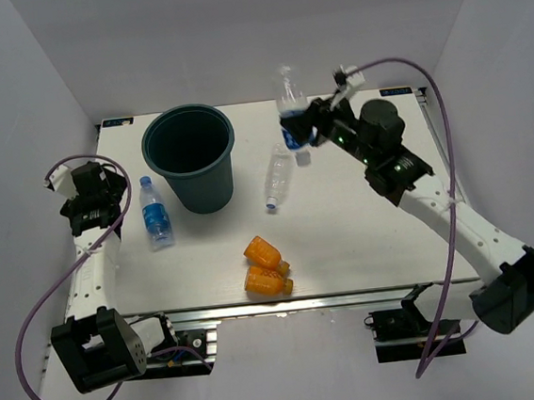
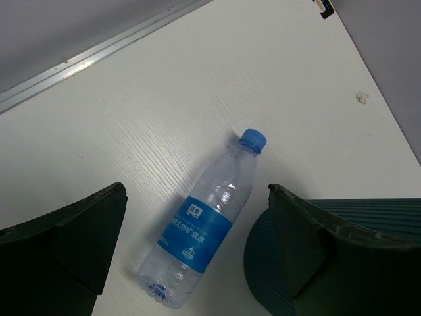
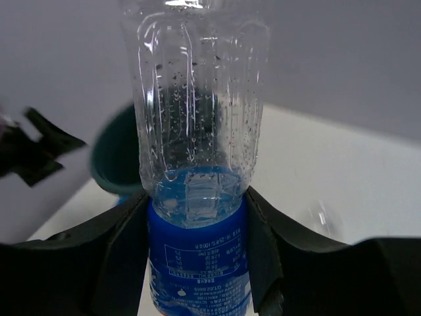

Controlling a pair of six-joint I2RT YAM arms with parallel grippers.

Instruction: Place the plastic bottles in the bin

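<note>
The dark teal bin [image 1: 190,157] stands upright at the back left of the table. My right gripper [image 1: 296,126] is shut on a clear bottle with a blue label [image 3: 197,217], held above the table right of the bin. My left gripper [image 2: 197,263] is open above a clear blue-label bottle [image 2: 207,220] lying flat left of the bin [image 2: 368,217]; that bottle also shows from above [image 1: 155,213]. A plain clear bottle [image 1: 278,176] lies right of the bin. Two orange bottles [image 1: 266,267] lie near the front edge. The small yellow-capped bottle is not in view.
The held bottle's clear lower end shows under its label. White walls enclose the table on the left, back and right. An aluminium rail [image 1: 286,304] runs along the front edge.
</note>
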